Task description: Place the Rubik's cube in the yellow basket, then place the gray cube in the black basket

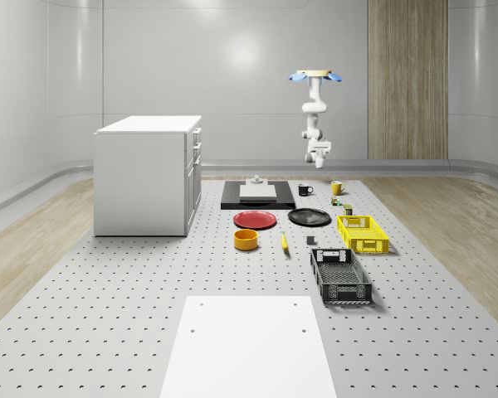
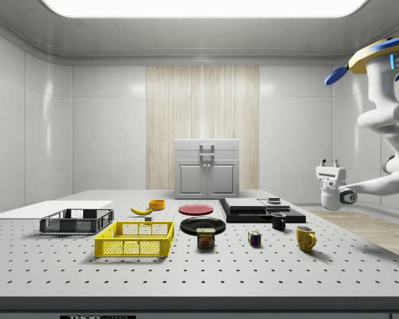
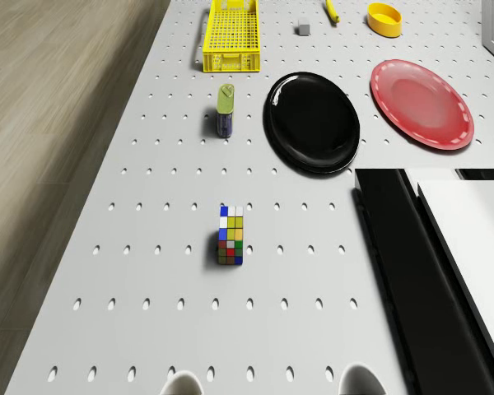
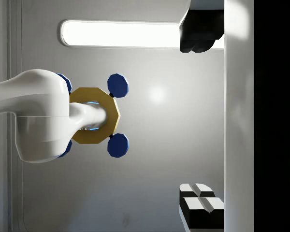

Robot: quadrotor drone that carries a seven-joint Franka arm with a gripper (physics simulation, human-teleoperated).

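The Rubik's cube [image 3: 230,235] [image 2: 255,238] [image 1: 338,200] rests on the perforated table, between the tin can and the yellow mug. Closer to the whole-scene view's front stand the yellow basket [image 1: 373,246] [image 2: 133,247] [image 3: 230,62] and then the black basket [image 1: 347,292] [image 2: 76,226]. A small gray cube [image 1: 310,241] [image 3: 304,28] lies left of the yellow basket. The drone [image 1: 315,76] hovers high over the table's far right part, above the mugs. My gripper [image 2: 331,163] [image 1: 319,149] [image 4: 201,121] hangs well above the table, pointing upward, open and holding nothing.
A tin can [image 3: 225,109], black plate [image 3: 313,122], red plate [image 3: 421,103], orange bowl [image 1: 246,239] and banana [image 1: 284,241] lie mid-table. A yellow mug [image 2: 305,237] and black mug [image 2: 278,220] stand near the Rubik's cube. A black slab [image 1: 257,203] and white cabinet [image 1: 145,174] stand further left.
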